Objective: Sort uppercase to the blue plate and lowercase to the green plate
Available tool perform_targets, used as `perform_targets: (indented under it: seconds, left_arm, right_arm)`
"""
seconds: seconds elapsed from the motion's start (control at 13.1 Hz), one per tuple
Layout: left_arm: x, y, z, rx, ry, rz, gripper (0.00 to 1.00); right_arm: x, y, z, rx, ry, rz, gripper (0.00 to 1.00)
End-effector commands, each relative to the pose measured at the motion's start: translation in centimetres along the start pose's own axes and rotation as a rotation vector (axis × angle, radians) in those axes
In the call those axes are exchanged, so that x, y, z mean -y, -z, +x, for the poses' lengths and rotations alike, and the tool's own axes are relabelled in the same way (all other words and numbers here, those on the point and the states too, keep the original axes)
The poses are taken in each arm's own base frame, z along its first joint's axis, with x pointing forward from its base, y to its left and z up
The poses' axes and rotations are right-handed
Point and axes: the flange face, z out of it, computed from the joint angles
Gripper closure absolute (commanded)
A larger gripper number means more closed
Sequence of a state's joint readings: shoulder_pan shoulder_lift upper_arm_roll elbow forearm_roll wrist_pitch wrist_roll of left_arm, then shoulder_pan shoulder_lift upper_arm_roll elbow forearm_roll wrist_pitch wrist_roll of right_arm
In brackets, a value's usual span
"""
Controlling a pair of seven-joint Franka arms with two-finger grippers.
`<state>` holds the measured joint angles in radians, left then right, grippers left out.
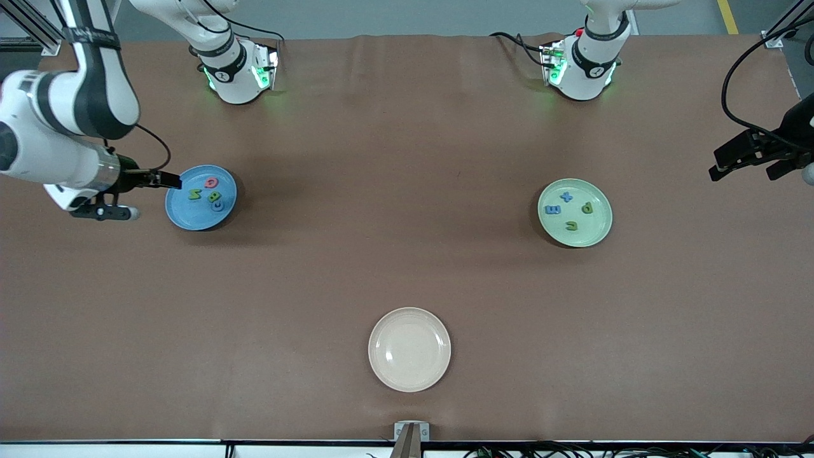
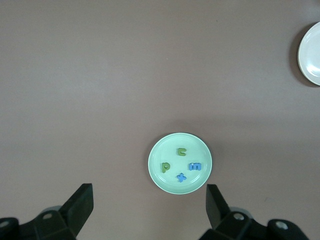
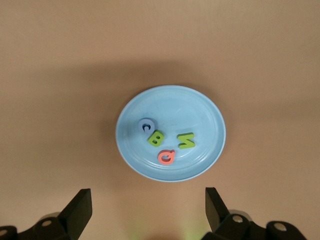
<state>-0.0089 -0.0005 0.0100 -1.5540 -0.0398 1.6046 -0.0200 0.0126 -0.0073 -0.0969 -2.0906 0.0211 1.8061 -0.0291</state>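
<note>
the letters look tiny, flat and light, probably foam or thin plastic, stiff enough to keep shape but easy to flick or slide on a smooth plate; my guess is each is best pinched across its narrow width, straight down, with the fingertips nearly scraping the plate. the four capitals, a green zigzag point(image 3: 186, 140), a green b point(image 3: 156, 137), a blue round one point(image 3: 146, 125) and a red round one point(image 3: 166, 157), lie close together in the blue plate point(image 3: 200, 107), which sits below and just ahead of the right gripper point(image 3: 148, 212). that gripper hangs with its fingers wide apart, holding nothing and touching nothing. the four small letters, a blue m point(image 2: 195, 166), a blue cross point(image 2: 181, 176), a green p point(image 2: 165, 166) and a green arch point(image 2: 181, 152), lie in the green plate point(image 2: 159, 150), below and ahead of the left gripper point(image 2: 150, 210), whose fingers also stand wide apart and empty. a cream plate point(image 1: 409, 318) holds nothing, so the sorting looks finished.
</note>
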Motion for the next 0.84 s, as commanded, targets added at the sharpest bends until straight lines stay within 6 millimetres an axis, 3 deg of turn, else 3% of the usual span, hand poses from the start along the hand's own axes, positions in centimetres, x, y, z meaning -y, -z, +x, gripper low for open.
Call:
perform_targets:
  seconds: [0.0,0.23,0.46,0.61,0.76]
  left_arm:
    - [0.2,0.6,-0.8,-0.001,0.002,-0.006,0.01]
    - [0.2,0.6,-0.8,-0.001,0.002,-0.006,0.01]
    - [0.2,0.4,-0.8,0.003,0.002,-0.006,0.01]
    - [0.2,0.5,-0.8,0.002,0.002,-0.006,0.01]
    - [0.1,0.6,-0.8,0.0,0.002,-0.006,0.01]
  right_arm:
    - [1.2,5.2,1.1,-0.052,0.024,-0.009,0.0]
    - [2.2,10.8,2.0,-0.143,0.047,-0.018,0.0]
    - [4.1,16.3,2.1,-0.124,0.067,-0.026,0.0]
    - [4.3,18.4,1.4,-0.127,0.07,-0.03,0.0]
    - [4.3,19.0,1.2,-0.138,0.07,-0.033,0.0]
